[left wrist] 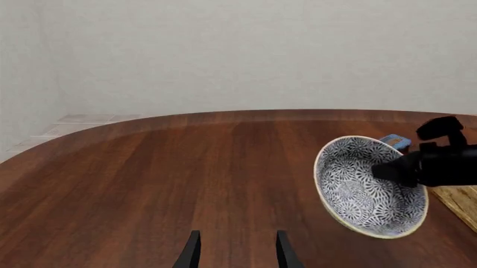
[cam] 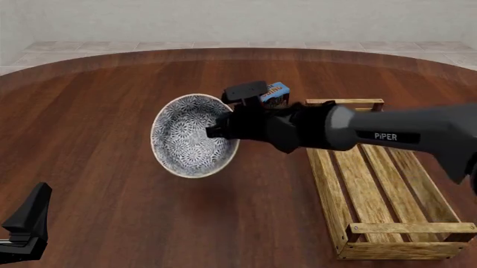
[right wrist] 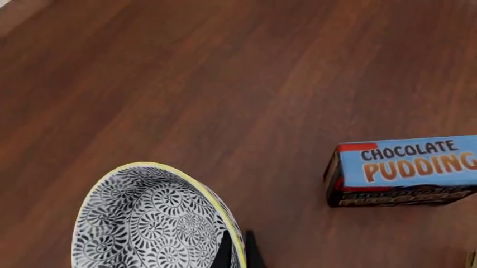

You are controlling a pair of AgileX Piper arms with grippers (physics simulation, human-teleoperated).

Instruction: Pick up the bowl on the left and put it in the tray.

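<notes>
The blue-patterned bowl (cam: 186, 137) hangs tilted above the table, its inside facing left, with a shadow beneath it. My right gripper (cam: 216, 131) is shut on its right rim, one finger inside and one outside. The right wrist view shows the bowl (right wrist: 142, 223) with the cream rim pinched in the right gripper (right wrist: 237, 251). From the left wrist camera the bowl (left wrist: 358, 190) appears held by the right gripper (left wrist: 387, 170). The wooden slatted tray (cam: 328, 190) lies to the bowl's right. My left gripper (left wrist: 237, 254) is open and holds nothing, low at the near left (cam: 26, 223).
A blue chocolate pudding box (cam: 274, 94) stands just behind the right gripper, near the tray's far end rail; it also shows as the pudding box (right wrist: 406, 170) on the wood. A corner of the tray (left wrist: 458, 198) shows beyond the bowl. The table's curved far edge runs along the back.
</notes>
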